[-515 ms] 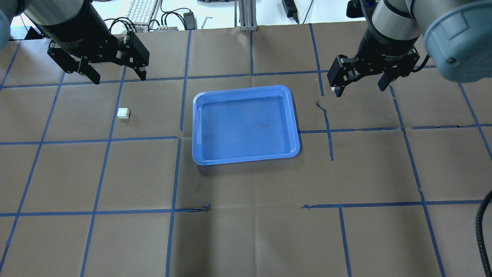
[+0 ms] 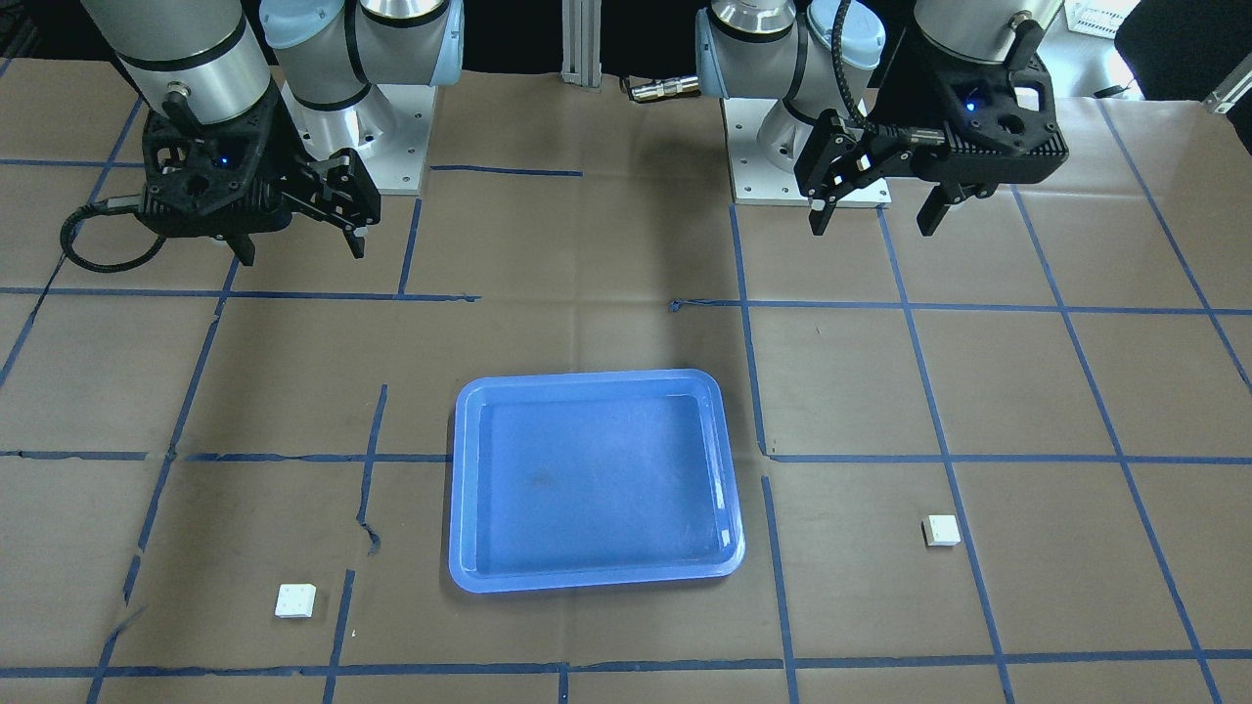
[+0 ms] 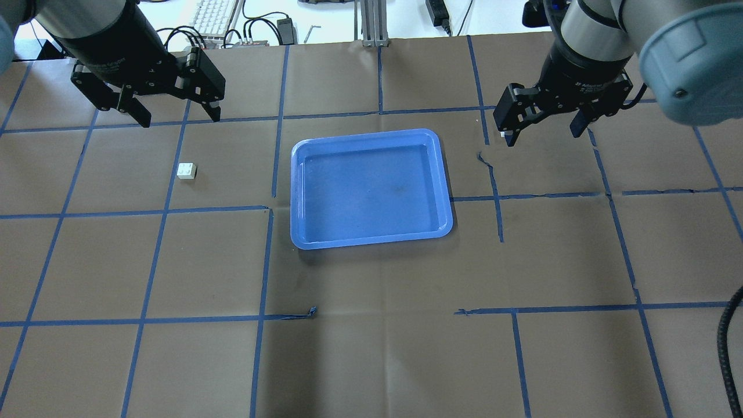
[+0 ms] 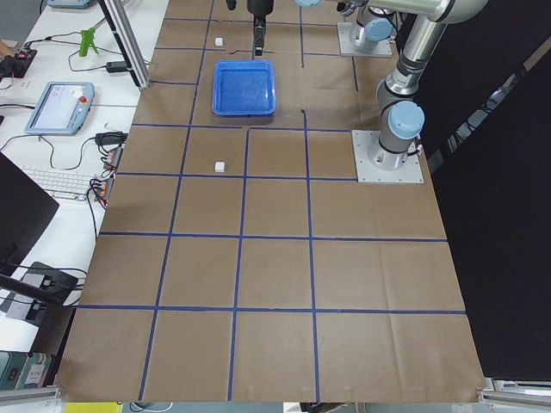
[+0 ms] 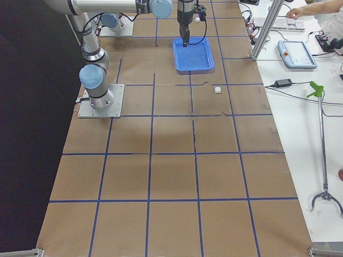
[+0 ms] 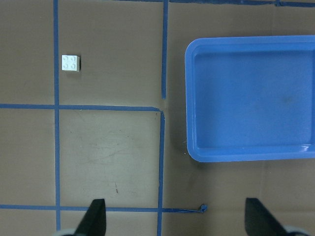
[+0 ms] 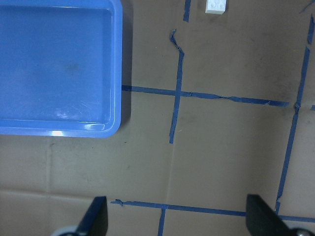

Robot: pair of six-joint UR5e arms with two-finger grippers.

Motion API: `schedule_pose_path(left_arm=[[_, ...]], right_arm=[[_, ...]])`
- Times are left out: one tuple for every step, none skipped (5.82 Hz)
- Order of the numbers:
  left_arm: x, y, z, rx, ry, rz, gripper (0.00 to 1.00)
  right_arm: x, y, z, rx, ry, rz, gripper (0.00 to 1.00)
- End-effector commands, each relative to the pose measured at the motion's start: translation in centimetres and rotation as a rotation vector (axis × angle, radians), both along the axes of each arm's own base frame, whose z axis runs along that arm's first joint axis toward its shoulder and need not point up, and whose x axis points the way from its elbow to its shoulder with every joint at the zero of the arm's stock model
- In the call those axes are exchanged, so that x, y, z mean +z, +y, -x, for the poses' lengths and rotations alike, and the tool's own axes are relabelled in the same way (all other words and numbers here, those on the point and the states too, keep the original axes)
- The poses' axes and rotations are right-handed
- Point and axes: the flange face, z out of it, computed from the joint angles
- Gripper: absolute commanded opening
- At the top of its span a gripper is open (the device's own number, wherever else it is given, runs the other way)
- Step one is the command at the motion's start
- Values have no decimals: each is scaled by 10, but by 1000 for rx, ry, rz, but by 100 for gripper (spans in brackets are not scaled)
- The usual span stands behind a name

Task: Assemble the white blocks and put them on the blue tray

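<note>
The blue tray [image 3: 297, 197] lies empty at the table's middle; it also shows in the front view [image 2: 460, 489]. One white block [image 3: 187, 170] sits left of the tray, just in front of my open, empty left gripper [image 3: 180, 119], and shows in the left wrist view [image 6: 71, 63]. The other white block [image 2: 294, 599] lies right of the tray, under my open, empty right gripper [image 3: 544, 136]. In the overhead view that gripper's finger mostly hides it. It shows at the top of the right wrist view [image 7: 215, 6]. Both grippers hover above the table.
Brown paper with blue tape lines [image 3: 267, 261] covers the table. A keyboard [image 3: 212, 17] and cables lie beyond the far edge. The robot bases [image 2: 802, 147] stand at the near side. The tray's corner shows in both wrist views [image 6: 189, 98] [image 7: 118, 73].
Almost nothing differs. The right gripper has stayed in place. The blocks and the tray have not moved.
</note>
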Motion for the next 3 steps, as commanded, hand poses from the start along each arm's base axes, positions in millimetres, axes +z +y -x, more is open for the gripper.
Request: schedule_pose_path(left_arm=[[0,-1,-4,9,-1,2,99],[-15,-4,-20,26,-57,-32,99],[-43,-30,-49,57,-62,-82,99]], right_arm=[[-4,-2,3,18,-1,-7,100],[-4,-7,11,103,-7,1,100],[-2,-13,25,271,-8,27,100]])
